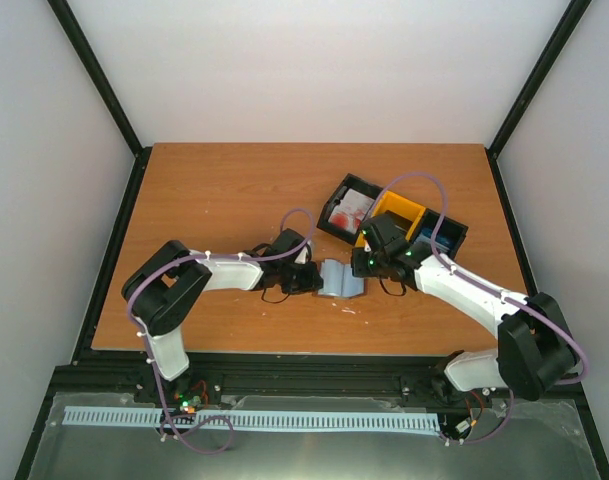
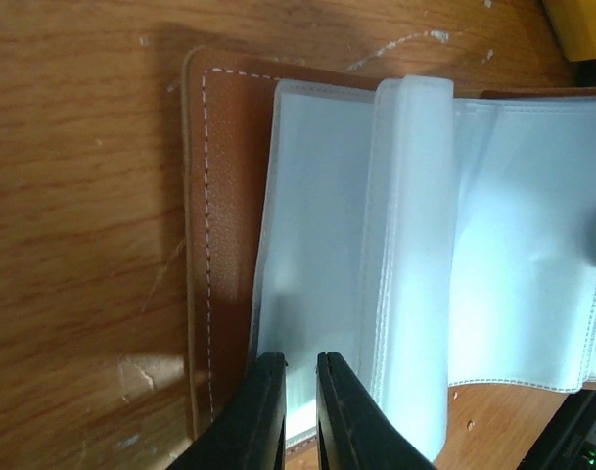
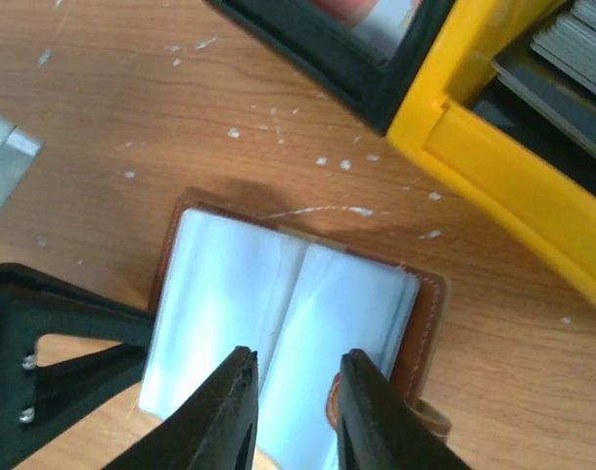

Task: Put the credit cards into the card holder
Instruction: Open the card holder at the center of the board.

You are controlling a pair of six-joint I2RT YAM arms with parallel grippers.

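The brown card holder lies open on the table with its pale blue-grey sleeves up. It also shows in the left wrist view and the right wrist view. My left gripper is nearly shut, a thin slit between its fingers, with its tips over the left sleeve page at the holder's near edge. My right gripper is open and empty, hovering over the holder's middle and right page. White-and-red credit cards lie in a black bin. Dark grey cards sit in another.
The black and yellow bins stand just behind the holder, close to the right gripper; their yellow wall shows in the right wrist view. The holder's snap tab sticks out at its right. The left gripper's black body sits left of the holder.
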